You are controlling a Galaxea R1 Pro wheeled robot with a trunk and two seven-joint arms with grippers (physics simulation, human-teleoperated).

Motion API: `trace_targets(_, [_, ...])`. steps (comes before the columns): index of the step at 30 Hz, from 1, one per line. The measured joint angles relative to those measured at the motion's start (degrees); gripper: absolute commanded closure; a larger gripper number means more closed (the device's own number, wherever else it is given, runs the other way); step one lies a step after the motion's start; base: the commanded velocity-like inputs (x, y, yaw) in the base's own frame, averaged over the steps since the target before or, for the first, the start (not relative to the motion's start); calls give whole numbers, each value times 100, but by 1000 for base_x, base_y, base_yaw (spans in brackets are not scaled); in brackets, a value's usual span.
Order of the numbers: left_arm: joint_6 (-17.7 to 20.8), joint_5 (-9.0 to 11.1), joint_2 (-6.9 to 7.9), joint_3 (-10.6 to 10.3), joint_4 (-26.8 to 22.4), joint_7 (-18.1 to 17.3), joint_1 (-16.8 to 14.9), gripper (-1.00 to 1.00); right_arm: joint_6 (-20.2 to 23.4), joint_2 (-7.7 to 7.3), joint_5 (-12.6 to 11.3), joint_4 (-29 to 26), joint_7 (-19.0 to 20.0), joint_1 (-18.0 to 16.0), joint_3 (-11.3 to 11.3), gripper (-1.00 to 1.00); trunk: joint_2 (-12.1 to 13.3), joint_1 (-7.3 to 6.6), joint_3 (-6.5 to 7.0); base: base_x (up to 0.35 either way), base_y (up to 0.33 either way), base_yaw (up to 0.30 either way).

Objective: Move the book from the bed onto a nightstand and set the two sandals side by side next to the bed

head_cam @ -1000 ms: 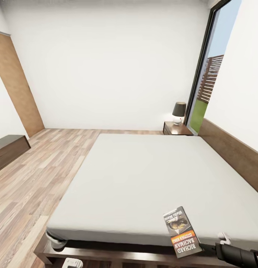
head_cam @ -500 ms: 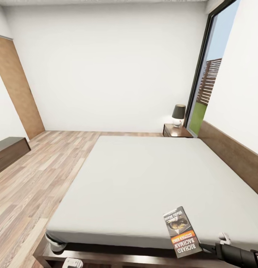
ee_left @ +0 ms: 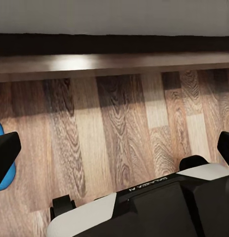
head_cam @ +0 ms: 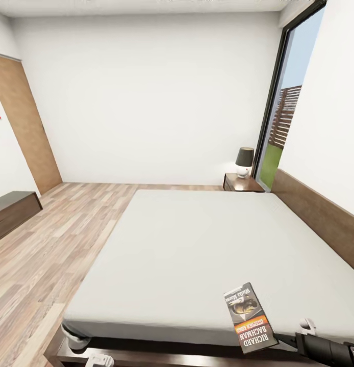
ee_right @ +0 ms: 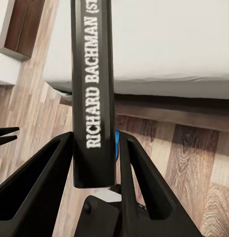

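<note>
Book: the book (head_cam: 250, 317), thin paperback with orange band, is being held edge-on.
Right gripper: the right gripper (ee_right: 97, 163) is clamping its spine.
Change: camera is tilting upward; the book is staying put.

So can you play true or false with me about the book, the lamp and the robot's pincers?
1. The right pincer is shut on the book. True.
2. The book says RICHARD BACHMAN. True.
3. The lamp stands on the bed. False: it stands on the nightstand by the window.
4. The left pincer holds a sandal. False: it is open over the floor, with a bit of blue sandal beside one finger.
5. The book's cover has an orange band. True.
</note>
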Motion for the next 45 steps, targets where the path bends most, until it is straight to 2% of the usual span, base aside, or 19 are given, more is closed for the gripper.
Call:
trace_targets(37, [0, 0, 0, 0, 0, 0, 0, -100, -6, 5, 0, 0, -8, 0, 1, 100, 1, 0, 342, 0, 0, 0])
trace_targets(45, [0, 0, 0, -1, 0, 0, 0, -100, -7, 7, 1, 0, -17, 0, 1, 100, 1, 0, 374, 0, 0, 0])
